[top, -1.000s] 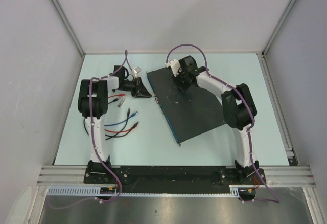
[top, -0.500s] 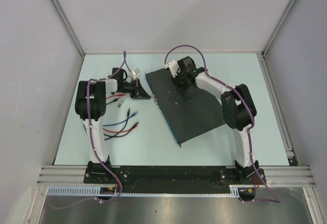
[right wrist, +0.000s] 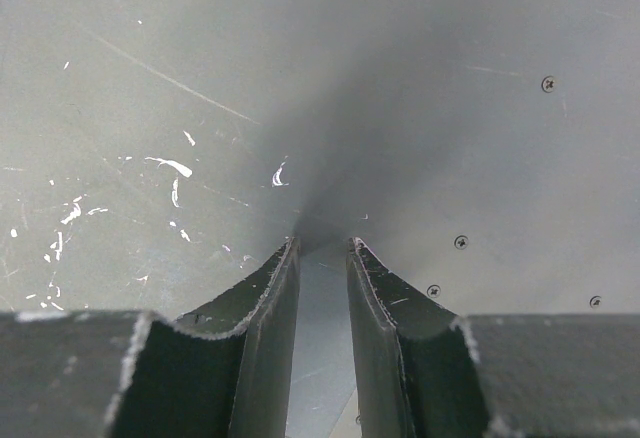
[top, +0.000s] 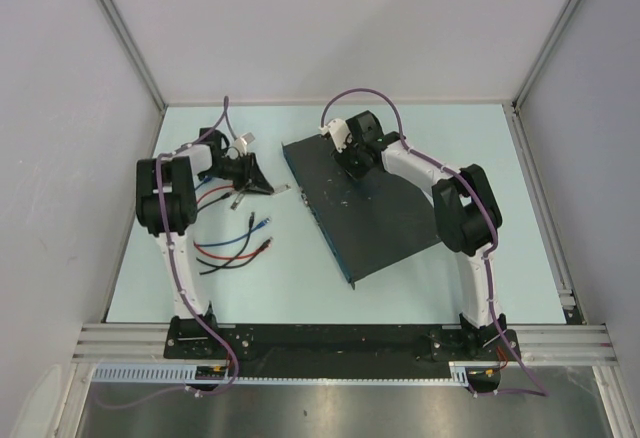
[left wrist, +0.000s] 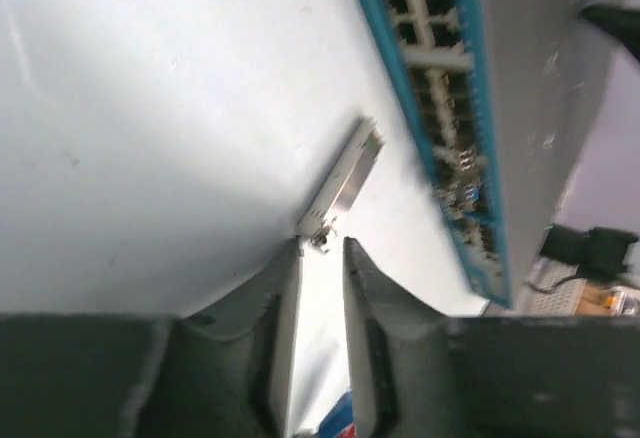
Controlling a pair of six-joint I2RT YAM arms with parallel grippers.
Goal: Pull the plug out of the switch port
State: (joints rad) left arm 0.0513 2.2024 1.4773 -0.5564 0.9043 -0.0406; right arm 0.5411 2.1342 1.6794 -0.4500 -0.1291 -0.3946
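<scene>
The left gripper (left wrist: pixel 321 250), part open by the plug (left wrist: pixel 345 178), is drawing left. The plug is now lying on the desk (left wrist: pixel 150 108), clear of the switch (left wrist: pixel 440 108), so extraction seems done. The right gripper (right wrist: pixel 323 248), fingers slightly apart, is bracing the switch.

A robotics lab test cell; pale mint tabletop (top: pixel 300 278) walled by plain grey panels (top: pixel 330 28) in aluminium framing rails (top: pixel 125 340); two white-and-black robot arms (top: pixel 478 278) bolted at its edge; flat black metal switch (top: pixel 385 223) and loose coloured cables (top: pixel 225 248).

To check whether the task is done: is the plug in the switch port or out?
Out. In the left wrist view the plug is apart from the sockets of the switch, with bare table between them.
</scene>
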